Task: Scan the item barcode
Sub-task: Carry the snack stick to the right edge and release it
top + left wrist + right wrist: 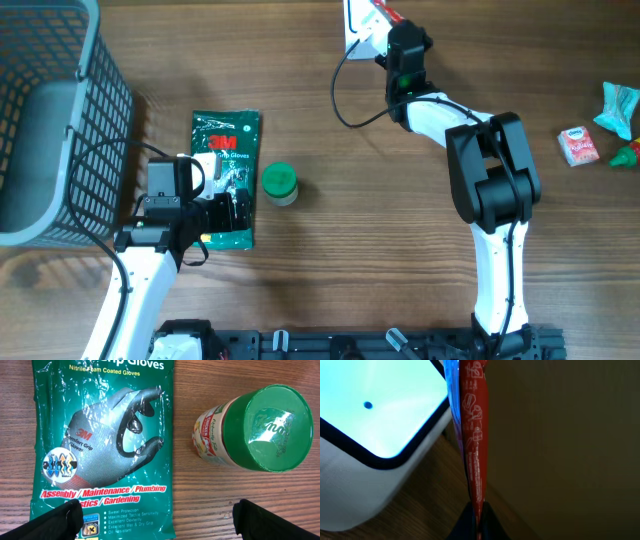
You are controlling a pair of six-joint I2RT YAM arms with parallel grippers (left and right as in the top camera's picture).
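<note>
1. While the right gripper (386,22) is in plain sight from overhead, its wrist view shows the fingertips pinched shut on the near end of a thin red packet (473,435). The item to scan is therefore in hand, at the far edge of the table (380,230) beside the white scanner (357,28).
2. The packet's long axis runs straight away from the fingertips, and the camera sees it edge-on.
3. The scanner's lit window (375,405) lies just to the packet's left. Whether the two touch cannot be told.
4. The coming move likely turns on this: a flat printed face must swing round toward the window. Which face carries the barcode is not visible.
5. The left gripper (167,525) is spread wide and empty above a glove pack (102,445) and a green-lidded jar (255,427). It is well apart from the scanner, so the right arm is the nearer one.
</note>
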